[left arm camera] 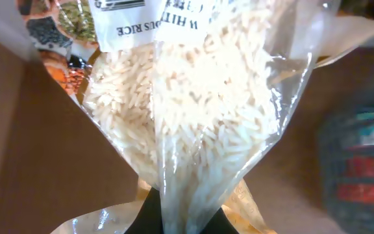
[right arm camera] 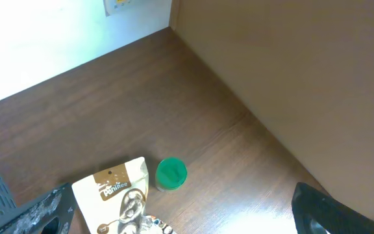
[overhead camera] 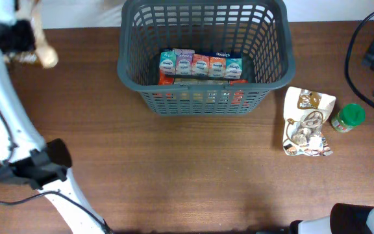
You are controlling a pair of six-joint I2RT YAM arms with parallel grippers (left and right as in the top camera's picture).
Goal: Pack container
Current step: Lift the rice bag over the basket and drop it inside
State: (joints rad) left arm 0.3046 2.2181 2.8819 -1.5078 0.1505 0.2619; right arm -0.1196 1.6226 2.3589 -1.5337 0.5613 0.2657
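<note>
The dark grey lattice basket [overhead camera: 200, 101] stands at the back centre of the table and holds a row of small cartons [overhead camera: 200, 64] above orange packs. It shows blurred in the left wrist view [left arm camera: 362, 156]. My left gripper [left arm camera: 184, 220] is shut on the neck of a clear bag of white rice [left arm camera: 200, 97], which fills its view. In the overhead view the bag [overhead camera: 43, 51] hangs at the far left, left of the basket. My right gripper [right arm camera: 177, 198] is open and empty, above the table to the right of the basket.
A white snack pouch [overhead camera: 309, 120] with a brown label lies right of the basket, seen also in the right wrist view [right arm camera: 119, 192]. A green-lidded jar [overhead camera: 348, 118] stands beside it [right arm camera: 171, 173]. A black cable of my right arm hangs in the air at the far right.
</note>
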